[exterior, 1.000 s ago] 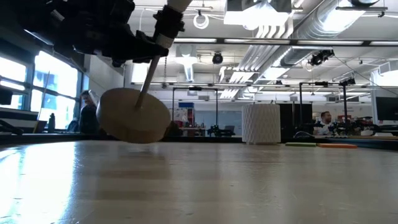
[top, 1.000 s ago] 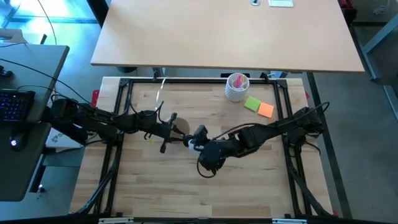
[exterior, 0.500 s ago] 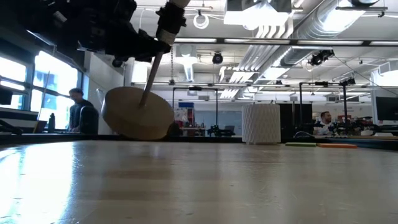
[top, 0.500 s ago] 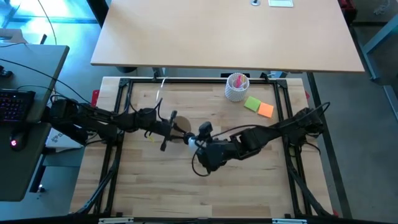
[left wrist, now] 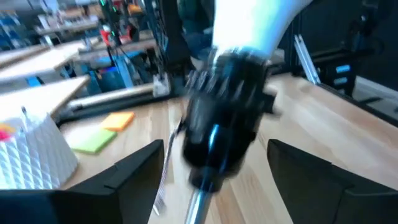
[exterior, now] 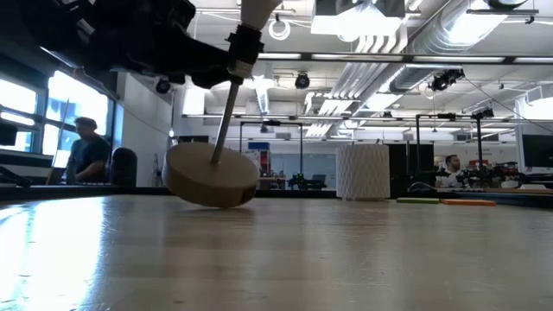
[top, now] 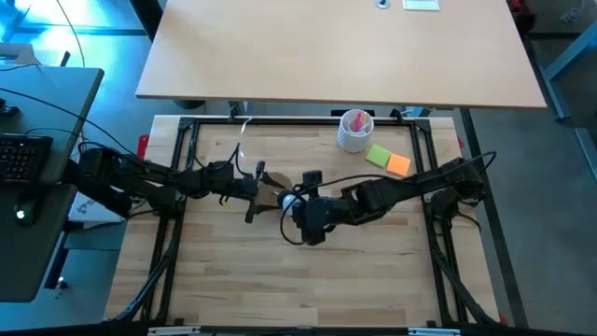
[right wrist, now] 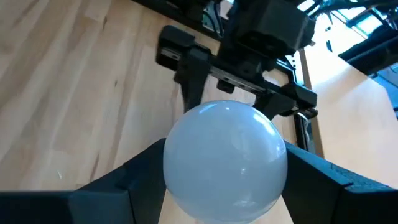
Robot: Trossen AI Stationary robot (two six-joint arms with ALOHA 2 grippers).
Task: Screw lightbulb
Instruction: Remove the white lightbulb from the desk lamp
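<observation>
A lamp stand stands tilted at mid-table: a round wooden base (exterior: 210, 174), a thin metal rod (exterior: 226, 117) and a black socket (left wrist: 224, 124). The base's lower edge (exterior: 220, 204) is at the tabletop. The white lightbulb (right wrist: 224, 155) sits at the socket's top. My right gripper (right wrist: 224, 186) is shut on the lightbulb. My left gripper (left wrist: 217, 180) is open; its fingers stand on either side of the socket, with gaps. In the high view both grippers meet at the stand (top: 270, 198). My right gripper pinches the lightbulb's round white globe (right wrist: 180, 168) between its two fingers, one on each side. The wooden base hangs tilted below the bulb on its rod. The bulb's screw end is hidden behind the globe.
A white ribbed cup (top: 354, 131) with pink contents stands at the far right. Green and orange sticky notes (top: 389, 161) lie beside it. Black frame rails (top: 182, 159) run along the table's edges. A person (exterior: 86, 154) shows in the room beyond.
The stand has swung more upright; its base has sunk toward the tabletop and shifted a little toward the table's right. My right gripper's wrist has moved toward the far edge while staying on the lightbulb.
</observation>
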